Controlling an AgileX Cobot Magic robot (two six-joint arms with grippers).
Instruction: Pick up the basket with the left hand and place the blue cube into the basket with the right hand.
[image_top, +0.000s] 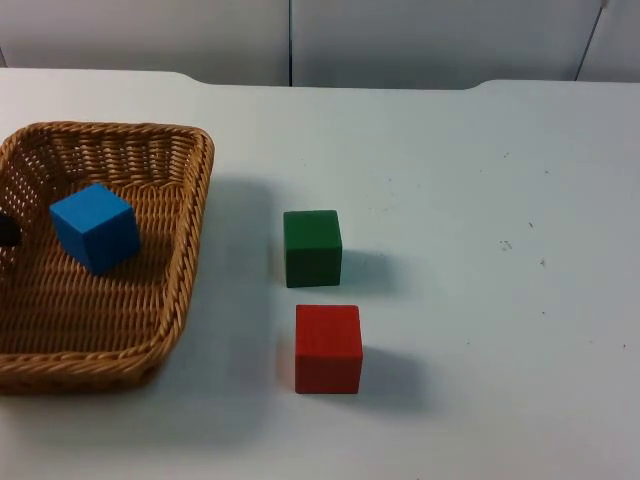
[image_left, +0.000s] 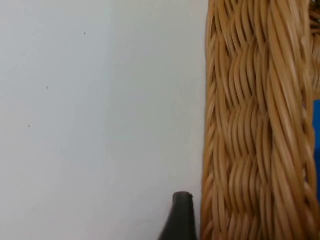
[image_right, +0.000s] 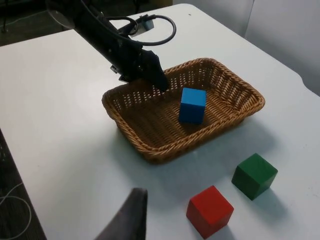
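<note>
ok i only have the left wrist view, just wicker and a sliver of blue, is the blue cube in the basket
observer: yes, the blue cube sits on the floor of the basket.
operator: anything else on the table
observer: a green cube and a red cube stand beside the basket, apart from it.
operator: and the grippers
observer: the left gripper is part open by the basket's rim; the right gripper hangs above the table near the red cube.
</note>
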